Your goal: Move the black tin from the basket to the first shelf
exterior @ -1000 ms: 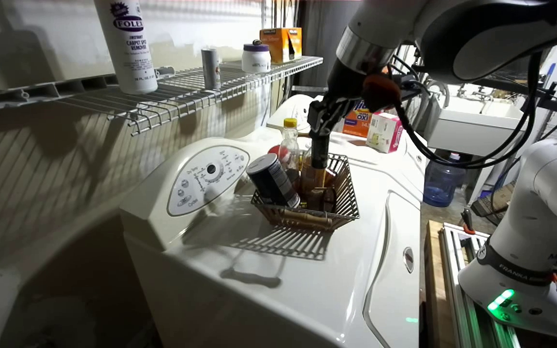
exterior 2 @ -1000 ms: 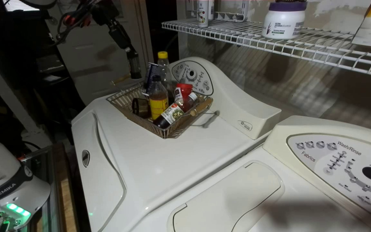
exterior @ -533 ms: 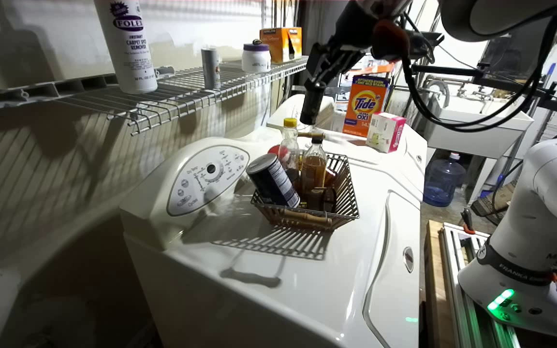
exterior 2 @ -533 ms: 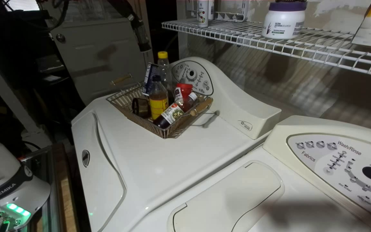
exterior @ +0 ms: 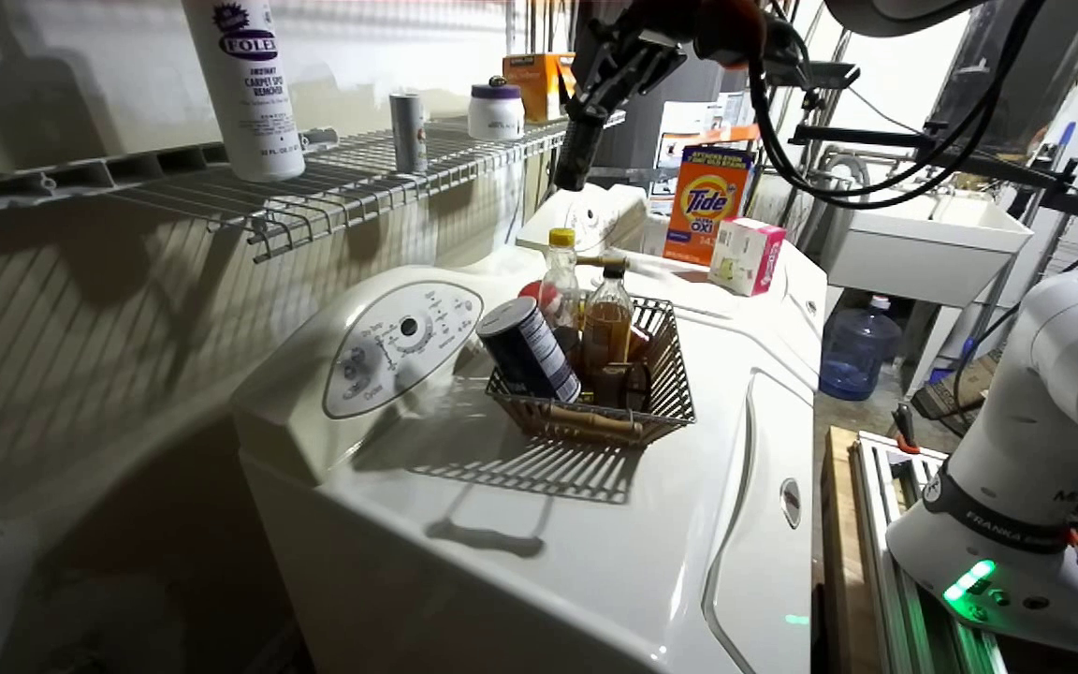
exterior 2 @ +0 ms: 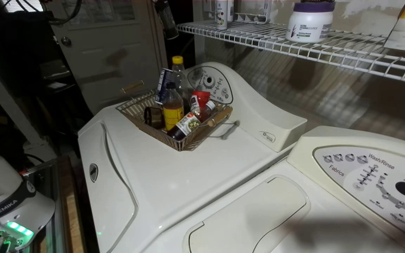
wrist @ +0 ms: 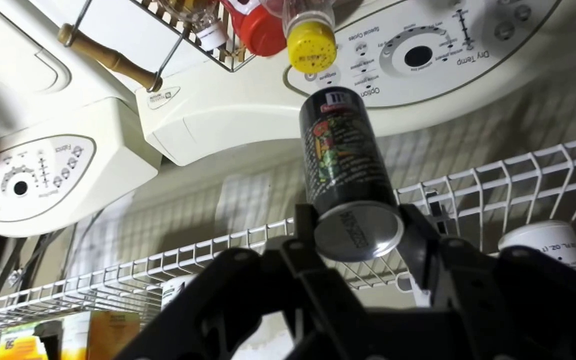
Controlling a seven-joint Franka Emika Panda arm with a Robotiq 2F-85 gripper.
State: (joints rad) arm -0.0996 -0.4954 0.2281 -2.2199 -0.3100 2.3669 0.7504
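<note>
Claw point(wrist: 359, 222) clamps the black tin point(wrist: 348, 160) from both sides near its bare metal end, the rest of it jutting free. Left to right in an exterior view, the first shelf point(exterior: 450, 167) spans the left, the tin hangs tilted in the air near that shelf's far end, and below it, reaching farther right, sits the basket point(exterior: 670, 370). I'd judge the tin light, stiff and hard to break but slick on its printed side, so a firm squeeze by this upper end should suit, leaving the lower end to land first.
</note>
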